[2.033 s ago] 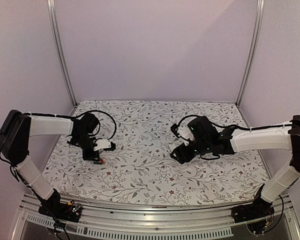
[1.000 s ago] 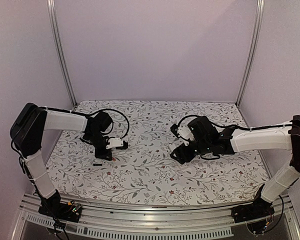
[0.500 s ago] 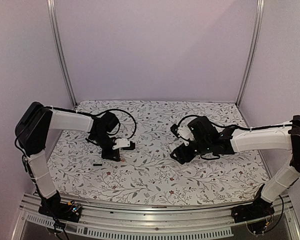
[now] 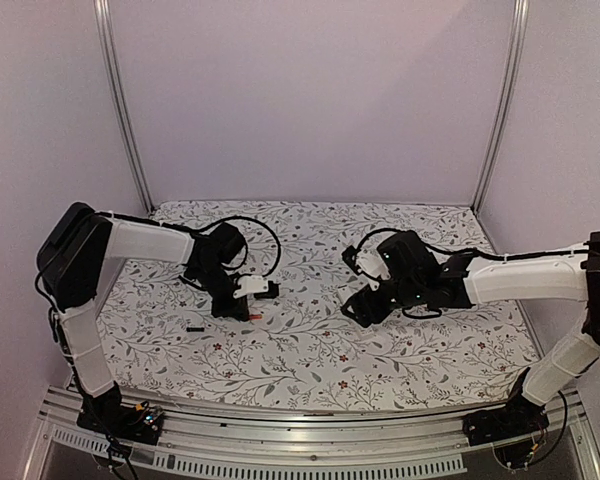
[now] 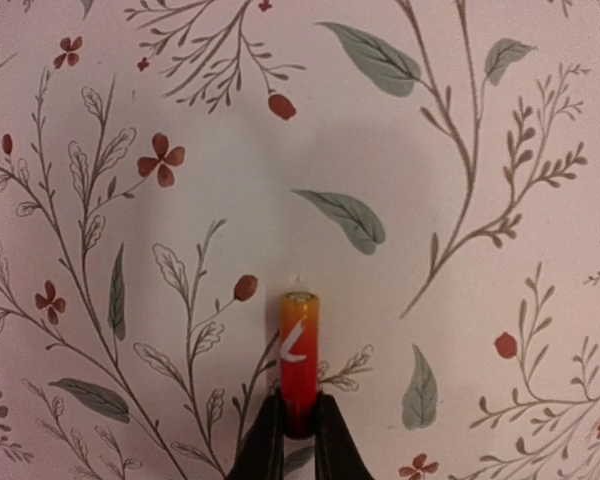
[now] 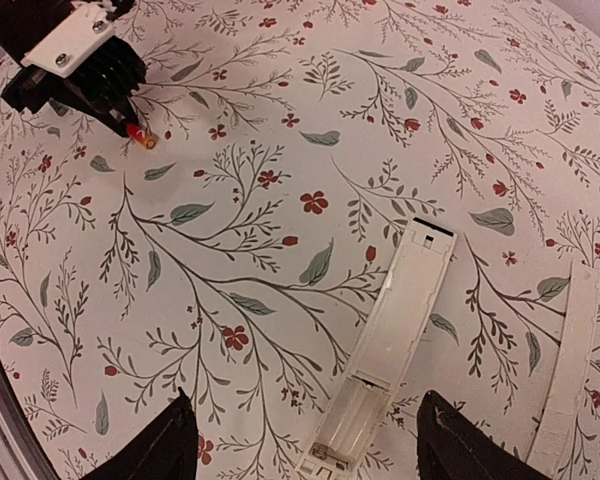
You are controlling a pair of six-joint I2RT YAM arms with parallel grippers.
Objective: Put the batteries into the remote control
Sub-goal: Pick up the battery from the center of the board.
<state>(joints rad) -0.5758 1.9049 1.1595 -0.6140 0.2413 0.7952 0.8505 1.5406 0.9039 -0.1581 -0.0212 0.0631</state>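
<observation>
My left gripper (image 5: pixel 299 428) is shut on the dark end of a red battery (image 5: pixel 299 350), which sticks out ahead of the fingertips just over the floral cloth. In the top view this gripper (image 4: pixel 248 311) is left of centre with the battery (image 4: pixel 255 316) at its tip. The white remote control (image 6: pixel 395 335) lies on the cloth with its back up. Its battery bay (image 6: pixel 352 418) is open at the near end and its black patch (image 6: pixel 436 229) is at the far end. My right gripper (image 6: pixel 305 425) hovers over it, open wide and empty.
A thin white cover strip (image 6: pixel 570 370) lies right of the remote. A small dark stick (image 4: pixel 194 328) lies on the cloth left of my left gripper; I cannot tell what it is. The right arm (image 4: pixel 500 280) hides the remote in the top view.
My left arm has moved right towards the table's middle with the battery in its grip, uncovering the small dark stick. The right arm has not moved.
</observation>
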